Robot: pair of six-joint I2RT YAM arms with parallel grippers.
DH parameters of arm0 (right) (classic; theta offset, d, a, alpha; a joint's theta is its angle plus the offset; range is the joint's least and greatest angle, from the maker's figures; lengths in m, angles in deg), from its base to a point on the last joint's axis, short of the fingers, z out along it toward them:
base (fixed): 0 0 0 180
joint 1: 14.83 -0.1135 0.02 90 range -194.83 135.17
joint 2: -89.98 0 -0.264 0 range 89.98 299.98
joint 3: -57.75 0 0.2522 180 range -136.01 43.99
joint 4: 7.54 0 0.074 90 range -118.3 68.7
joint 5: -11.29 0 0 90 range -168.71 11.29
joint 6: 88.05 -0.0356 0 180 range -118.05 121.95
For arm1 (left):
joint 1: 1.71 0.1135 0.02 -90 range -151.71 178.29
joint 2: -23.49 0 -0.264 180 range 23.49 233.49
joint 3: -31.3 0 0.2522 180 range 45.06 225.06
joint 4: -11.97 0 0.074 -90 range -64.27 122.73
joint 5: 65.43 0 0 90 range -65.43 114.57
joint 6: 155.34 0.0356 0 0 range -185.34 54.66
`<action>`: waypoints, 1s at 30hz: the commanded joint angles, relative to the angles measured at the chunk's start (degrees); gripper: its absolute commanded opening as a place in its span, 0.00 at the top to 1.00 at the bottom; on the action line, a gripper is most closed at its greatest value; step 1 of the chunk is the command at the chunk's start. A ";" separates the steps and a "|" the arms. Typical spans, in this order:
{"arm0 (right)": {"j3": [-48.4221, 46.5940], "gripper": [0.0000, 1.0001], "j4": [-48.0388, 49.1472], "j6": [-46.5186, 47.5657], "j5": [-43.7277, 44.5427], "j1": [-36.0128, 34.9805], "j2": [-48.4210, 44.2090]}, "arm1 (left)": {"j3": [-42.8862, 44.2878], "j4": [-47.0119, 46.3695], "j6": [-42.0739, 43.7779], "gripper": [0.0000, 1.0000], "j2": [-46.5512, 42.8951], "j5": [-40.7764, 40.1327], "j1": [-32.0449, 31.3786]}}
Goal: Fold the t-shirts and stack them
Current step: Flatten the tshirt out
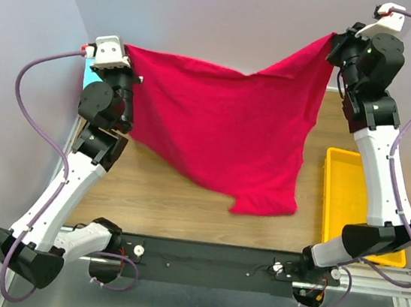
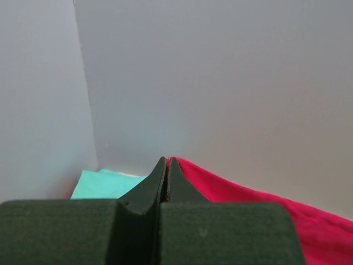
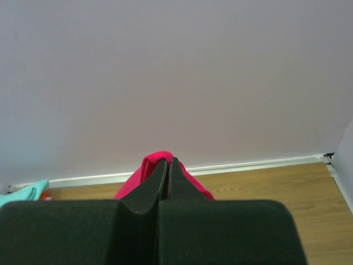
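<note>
The large crimson t-shirt (image 1: 224, 126) hangs stretched in the air between my two grippers, sagging toward the table with its low corner near the front. My left gripper (image 1: 129, 58) is shut on its left corner; in the left wrist view (image 2: 166, 161) the red cloth (image 2: 248, 201) runs off to the right. My right gripper (image 1: 335, 43) is shut on the right corner, held higher; in the right wrist view (image 3: 167, 162) red cloth (image 3: 151, 163) bunches over the fingertips. A folded cyan t-shirt (image 2: 102, 184) lies at the back left corner, mostly hidden in the top view (image 1: 90, 72). Other shirts are hidden.
A yellow plastic bin (image 1: 351, 199) stands at the right edge of the wooden table (image 1: 161, 201). Grey walls close the back and left sides. A sliver of orange-red (image 3: 45, 194) shows beside the cyan cloth in the right wrist view.
</note>
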 commanded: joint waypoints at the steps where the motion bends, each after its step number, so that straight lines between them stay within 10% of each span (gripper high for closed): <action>1: -6.24 0.99 3.28 2.26 0.85 0.37 -1.70 | 3.83 -3.94 0.95 1.00 -1.91 3.08 0.46; 17: 1.23 1.00 2.32 1.03 -7.51 0.45 -24.90 | -1.62 2.22 -4.24 1.00 -26.77 9.77 0.37; 30: -10.20 0.99 1.53 4.81 -3.55 0.37 -22.19 | 1.99 3.36 -2.31 1.00 -31.19 11.18 0.37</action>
